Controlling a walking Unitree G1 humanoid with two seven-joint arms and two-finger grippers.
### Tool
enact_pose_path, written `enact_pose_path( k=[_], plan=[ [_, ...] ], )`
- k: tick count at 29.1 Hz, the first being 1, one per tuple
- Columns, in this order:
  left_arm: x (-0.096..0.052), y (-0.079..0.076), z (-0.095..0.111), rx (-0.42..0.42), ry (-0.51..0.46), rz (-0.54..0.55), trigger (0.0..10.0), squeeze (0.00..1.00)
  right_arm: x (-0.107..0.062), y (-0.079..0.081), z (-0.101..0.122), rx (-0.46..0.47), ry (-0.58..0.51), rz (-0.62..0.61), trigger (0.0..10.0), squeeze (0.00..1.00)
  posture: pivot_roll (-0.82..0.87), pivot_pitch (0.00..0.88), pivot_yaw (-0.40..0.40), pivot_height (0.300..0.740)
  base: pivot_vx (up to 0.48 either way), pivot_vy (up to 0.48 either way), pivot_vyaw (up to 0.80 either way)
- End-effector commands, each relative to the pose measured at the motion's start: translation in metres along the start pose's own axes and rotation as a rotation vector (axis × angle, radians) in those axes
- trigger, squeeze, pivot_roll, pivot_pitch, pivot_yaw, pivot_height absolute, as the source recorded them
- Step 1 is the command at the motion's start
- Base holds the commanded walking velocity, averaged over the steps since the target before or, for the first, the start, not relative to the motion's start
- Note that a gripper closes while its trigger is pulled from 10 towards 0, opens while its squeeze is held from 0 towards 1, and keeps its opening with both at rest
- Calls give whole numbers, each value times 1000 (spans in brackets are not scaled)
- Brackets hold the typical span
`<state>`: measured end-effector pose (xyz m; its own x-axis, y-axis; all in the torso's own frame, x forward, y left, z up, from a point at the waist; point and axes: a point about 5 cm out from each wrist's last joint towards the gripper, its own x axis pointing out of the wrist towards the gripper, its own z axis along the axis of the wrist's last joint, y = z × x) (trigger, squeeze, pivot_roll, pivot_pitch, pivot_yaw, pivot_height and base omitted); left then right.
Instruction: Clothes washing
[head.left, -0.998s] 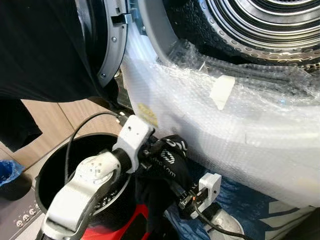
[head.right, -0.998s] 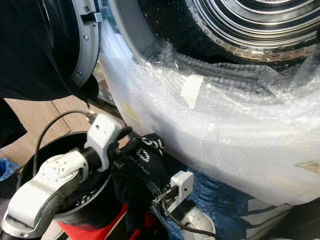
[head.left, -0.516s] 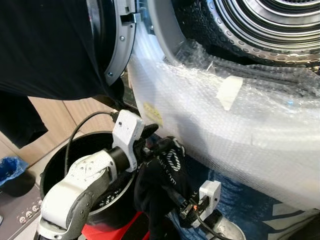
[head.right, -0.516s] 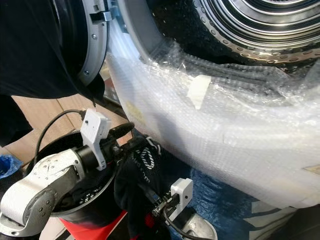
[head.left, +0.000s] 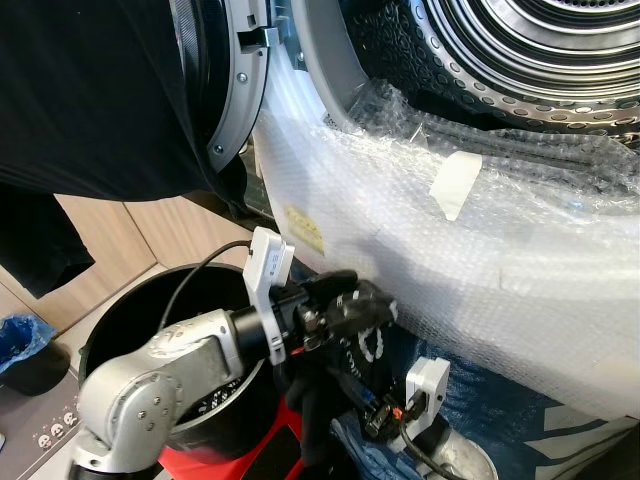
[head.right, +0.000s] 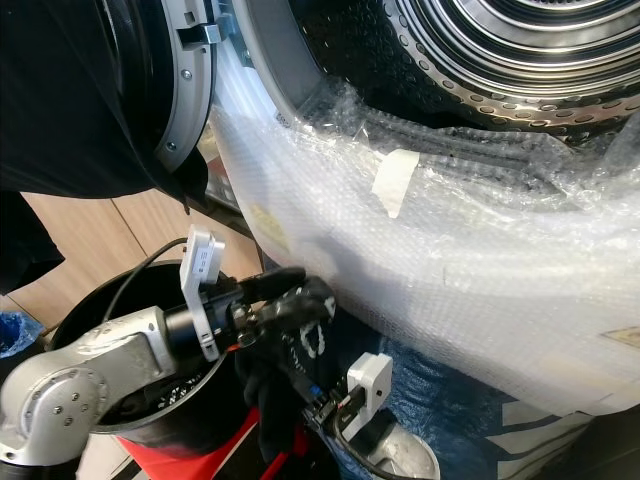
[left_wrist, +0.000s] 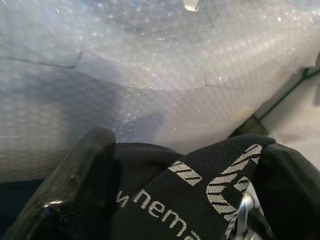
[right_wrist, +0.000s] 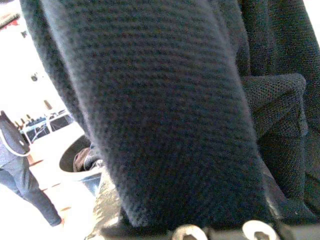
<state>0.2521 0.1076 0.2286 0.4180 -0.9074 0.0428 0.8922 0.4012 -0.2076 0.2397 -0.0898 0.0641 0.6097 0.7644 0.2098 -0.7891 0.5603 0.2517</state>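
Garment hanging beside the basket.
Your left gripper (head.left: 345, 305), now raised, is open at the black garment (head.left: 350, 345); right gripper's (head.left: 385, 415) grip unclear; drum (head.left: 540, 50) next.

A home laundry spot — front-loading washing machine (head.left: 520, 60) (bubble-wrapped front) over wood-look floor (head.left: 120, 250), black basket (head.left: 130, 320) beside.

Wood-look floor (head.left: 120, 250) at left, blue object (head.left: 18, 335) low on it, person in dark trousers (right_wrist: 20, 172) far off.
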Motion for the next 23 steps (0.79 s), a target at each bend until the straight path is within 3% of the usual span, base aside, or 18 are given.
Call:
enact_pose_path(
  k=[1, 5, 8, 10, 11, 12, 13, 16, 18, 23],
  plan=[
    [-7, -10, 26, 114, -103, -93, 10000, 0, -6, 1, -14, 45, 59, -24, 0, 0, 192, 105, 121, 740, 0, 0, 0],
    [-18, -2, 41, 220, -74, -58, 10000, 0, -8, 1, -16, 50, 65, -21, 0, 0, 198, 113, 123, 740, 0, 0, 0],
    [-25, 5, 59, 276, -123, -35, 10000, 0, -9, -2, -17, 53, 74, -38, 0, 0, 212, 119, 116, 740, 0, 0, 0],
    [-25, 5, 64, 255, -159, -52, 10000, 0, -10, -4, -18, 56, 81, -41, 0, 0, 222, 118, 108, 740, 0, 0, 0],
    [-21, 5, 73, 112, -258, -125, 10000, 0, -10, -5, -21, 62, 97, -43, 0, 0, 233, 119, 108, 740, 0, 0, 0],
    [-17, 5, 74, 30, -283, -173, 10000, 0, -10, -5, -23, 63, 108, -42, 0, 0, 231, 120, 110, 740, 0, 0, 0],
    [-14, 4, 74, -42, -292, -219, 10000, 0, -10, -6, -25, 62, 118, -42, 0, 0, 223, 119, 112, 740, 0, 0, 0],
    [-9, 3, 67, -53, -252, -230, 10000, 0, -11, -7, -25, 61, 121, -44, 0, 0, 219, 123, 114, 740, 0, 0, 0],
    [-6, 0, 62, 3, -239, -243, 10000, 0, -12, -8, -25, 59, 123, -51, 0, 0, 219, 123, 114, 740, 0, 0, 0],
    [3, -8, 35, 113, -86, -254, 10000, 0, -15, -7, -25, 56, 119, -51, 0, 0, 208, 140, 113, 740, 0, 0, 0]
  ],
)
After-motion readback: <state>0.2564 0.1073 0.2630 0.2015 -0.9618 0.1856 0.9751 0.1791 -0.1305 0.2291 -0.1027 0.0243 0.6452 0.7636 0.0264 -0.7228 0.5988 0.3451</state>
